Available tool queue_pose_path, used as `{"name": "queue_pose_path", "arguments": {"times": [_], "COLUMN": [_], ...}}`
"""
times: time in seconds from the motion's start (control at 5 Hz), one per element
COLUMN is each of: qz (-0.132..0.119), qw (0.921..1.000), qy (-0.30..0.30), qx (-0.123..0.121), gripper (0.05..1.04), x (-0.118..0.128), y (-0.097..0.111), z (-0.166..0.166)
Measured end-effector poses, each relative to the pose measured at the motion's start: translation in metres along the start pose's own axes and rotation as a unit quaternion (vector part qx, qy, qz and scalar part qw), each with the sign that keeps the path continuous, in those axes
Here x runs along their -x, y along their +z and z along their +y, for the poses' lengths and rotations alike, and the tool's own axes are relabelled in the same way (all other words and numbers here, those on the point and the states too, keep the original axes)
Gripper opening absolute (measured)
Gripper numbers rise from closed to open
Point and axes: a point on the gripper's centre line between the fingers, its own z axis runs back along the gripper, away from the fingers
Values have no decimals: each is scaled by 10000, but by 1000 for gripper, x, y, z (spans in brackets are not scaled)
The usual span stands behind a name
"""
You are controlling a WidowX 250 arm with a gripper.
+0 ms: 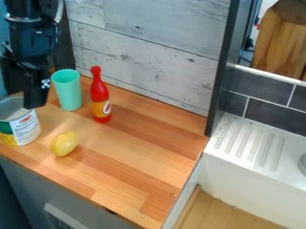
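The black gripper (36, 96) hangs at the upper left, its tip over the right rim of an open can (24, 127) with a white and green label. Whether it touches the can I cannot tell. Just right of the gripper stands a mint-green cup (67, 91). A red bottle (99, 96) with an orange label is upright to the right of the cup. In front of these, right of the can, a yellow lemon-like object (63, 143) lies on the wooden counter (149, 147).
Behind the counter rises a whitewashed plank wall (143, 40). A dark upright post (226, 67) stands at its right end. Farther right is a white ribbed drainboard (251, 145), with dark tiles (269, 112) behind it.
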Motion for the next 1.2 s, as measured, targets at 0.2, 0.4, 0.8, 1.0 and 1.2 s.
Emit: {"name": "queue_pose_path", "arguments": {"times": [0.2,0.4,0.8,1.0,1.2], "qz": [-135,44,189,219,375], "qw": [9998,9992,9993,9992,9985], "qy": [150,398,325,326,388], "qx": [-21,-11,-89,-94,-103], "gripper": [1001,1001,1001,1001,1001], "x": [-4,-8,-30,-38,-43], "y": [-7,-25,-46,-54,-66], "z": [-1,2,-12,-19,-25]}}
